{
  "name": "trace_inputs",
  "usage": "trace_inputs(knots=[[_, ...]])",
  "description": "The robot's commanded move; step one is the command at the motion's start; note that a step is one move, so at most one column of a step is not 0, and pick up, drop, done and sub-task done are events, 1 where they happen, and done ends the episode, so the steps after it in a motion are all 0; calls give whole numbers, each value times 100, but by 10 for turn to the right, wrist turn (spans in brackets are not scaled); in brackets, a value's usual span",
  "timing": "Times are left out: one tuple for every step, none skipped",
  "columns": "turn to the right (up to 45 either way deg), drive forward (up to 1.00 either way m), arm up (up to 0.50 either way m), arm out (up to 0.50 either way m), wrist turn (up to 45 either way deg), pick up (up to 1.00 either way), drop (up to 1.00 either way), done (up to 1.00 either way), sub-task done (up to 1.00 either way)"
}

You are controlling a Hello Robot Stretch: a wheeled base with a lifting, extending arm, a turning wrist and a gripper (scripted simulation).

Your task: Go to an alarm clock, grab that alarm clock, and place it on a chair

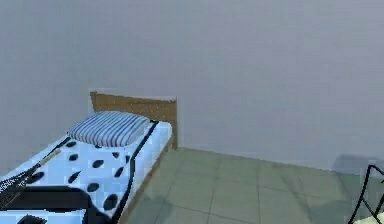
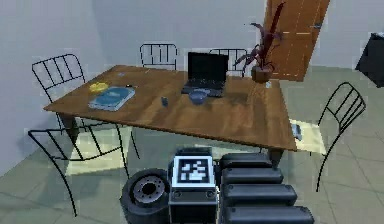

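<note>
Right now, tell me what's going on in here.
The robot stands beside a wooden table ringed by wire chairs, with a laptop and a small dark thing on it. Its gripper sits low near the table's edge; whether it holds anything cannot be told. Ahead is a bed.

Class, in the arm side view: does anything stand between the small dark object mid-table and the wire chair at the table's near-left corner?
Nothing visible does. Only bare tabletop lies between the small dark object and the wire chair; the blue flat thing lies off that line, toward the picture's left.
</note>
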Motion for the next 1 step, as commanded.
trace_inputs(knots=[[450,0,0,0,0,0,0,0,0]])
